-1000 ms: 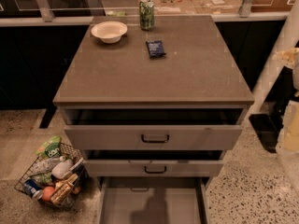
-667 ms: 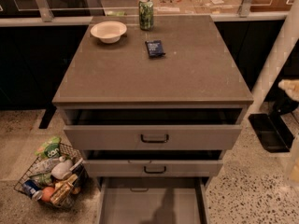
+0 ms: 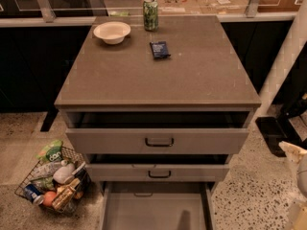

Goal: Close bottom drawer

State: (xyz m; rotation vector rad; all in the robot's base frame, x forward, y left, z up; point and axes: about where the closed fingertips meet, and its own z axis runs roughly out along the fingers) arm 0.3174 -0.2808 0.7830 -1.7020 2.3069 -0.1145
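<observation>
Speckled floor [image 3: 249,195] surrounds a taupe-grey bench [image 3: 158,83]. Its bottom drawer [image 3: 156,210] is pulled far out toward the near side, under the slightly open middle drawer [image 3: 158,172]. The pale gripper [image 3: 294,153] sits near right, apart from the drawers; it is open.

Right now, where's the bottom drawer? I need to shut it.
The bottom drawer lies pulled out at bottom centre of the camera view, under the middle drawer, basket to its left. The gripper is at the lower right edge, apart from it.
</observation>
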